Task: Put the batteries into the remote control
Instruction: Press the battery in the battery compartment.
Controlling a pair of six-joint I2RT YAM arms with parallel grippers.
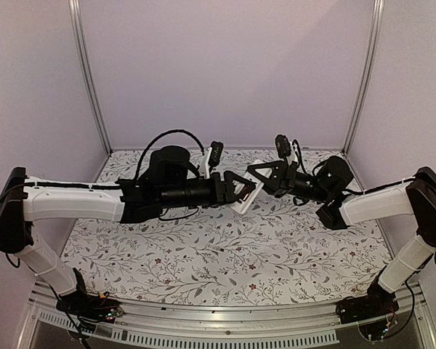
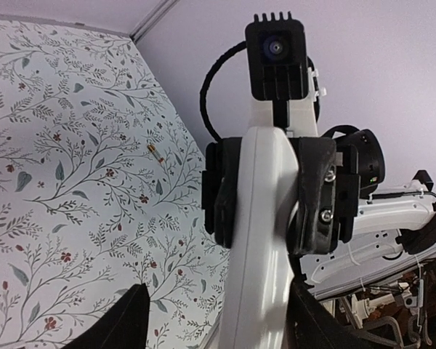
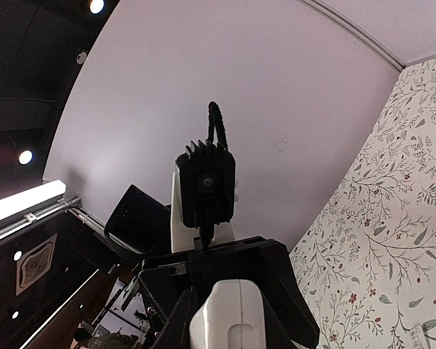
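1. The remote control [image 2: 258, 291] was held in the air above the flowered cloth [image 2: 58, 182], between the two arms. This was presumably done so that it could be turned and reached from either side.
2. The right gripper [image 2: 269, 196] was clamped across the thickness of the remote control, with its fingers [image 2: 221, 189] pressed against both broad faces. This was judged to be the grip that carried the weight.
3. The left gripper [image 1: 237, 192] was set about one end of the remote control with its fingers apart. Cloth was seen between one finger and the white casing, so no firm hold by this gripper was shown.
4. One battery [image 2: 157, 153] was seen lying on the cloth, well apart from the remote control. The second was seen in the battery recess.
5. The battery recess was seen to be uncovered.
6. Loading was judged to be under way, and the handset was held by the right gripper. The left gripper would have to fetch the other battery, and the smooth casing might twist in a single narrow grip.
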